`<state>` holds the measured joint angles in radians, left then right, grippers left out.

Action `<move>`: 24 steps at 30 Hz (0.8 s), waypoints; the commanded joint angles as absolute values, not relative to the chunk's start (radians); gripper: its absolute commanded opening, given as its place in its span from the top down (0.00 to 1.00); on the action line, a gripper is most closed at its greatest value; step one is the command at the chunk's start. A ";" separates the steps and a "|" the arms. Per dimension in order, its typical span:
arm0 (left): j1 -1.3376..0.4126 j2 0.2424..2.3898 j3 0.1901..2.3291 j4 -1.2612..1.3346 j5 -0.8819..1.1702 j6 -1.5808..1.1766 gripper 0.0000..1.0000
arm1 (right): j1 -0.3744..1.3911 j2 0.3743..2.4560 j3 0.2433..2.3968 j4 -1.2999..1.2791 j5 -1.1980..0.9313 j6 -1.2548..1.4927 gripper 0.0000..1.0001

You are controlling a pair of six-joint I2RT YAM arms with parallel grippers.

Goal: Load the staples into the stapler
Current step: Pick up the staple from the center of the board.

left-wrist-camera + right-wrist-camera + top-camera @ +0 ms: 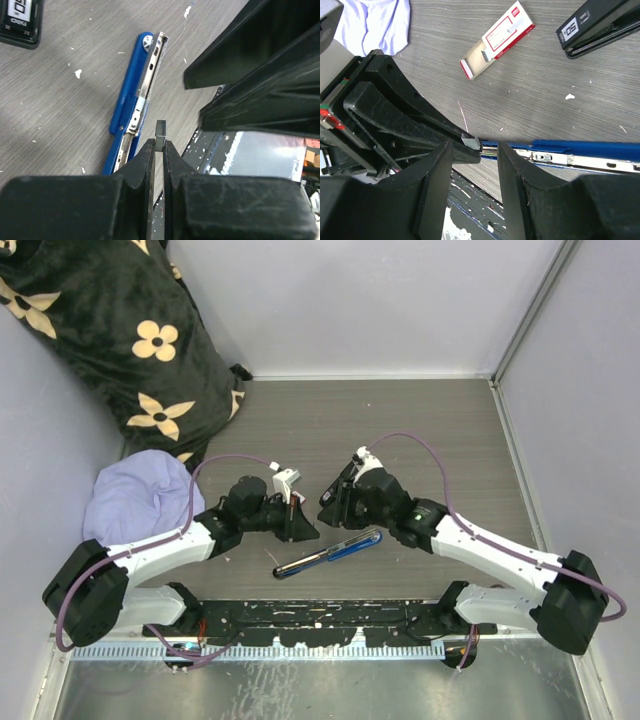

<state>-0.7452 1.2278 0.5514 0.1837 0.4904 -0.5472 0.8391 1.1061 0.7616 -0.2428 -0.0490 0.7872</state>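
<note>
My left gripper (pixel 160 145) is shut on a short grey metal strip of staples (pixel 160 134), which sticks out past its fingertips. The blue stapler (pixel 131 107) lies opened flat on the table just left of that strip, with its metal magazine rail facing up. In the top view it lies (pixel 330 551) in front of both grippers. My right gripper (pixel 475 150) is open; the left fingers and the strip (pixel 470 140) sit at its gap, and nothing is held. The staples box (pixel 497 36), white with a red label, lies open on the table behind.
A black stapler (pixel 594 25) lies at the far right of the right wrist view, beyond the box. A lilac cloth (pixel 135 496) and a black floral cushion (pixel 120 330) take up the left side of the table. Grey walls close the back and sides.
</note>
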 commanded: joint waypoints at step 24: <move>-0.725 1.207 0.581 0.235 0.572 -0.599 0.92 | 0.987 1.248 0.921 -0.337 0.153 0.827 0.68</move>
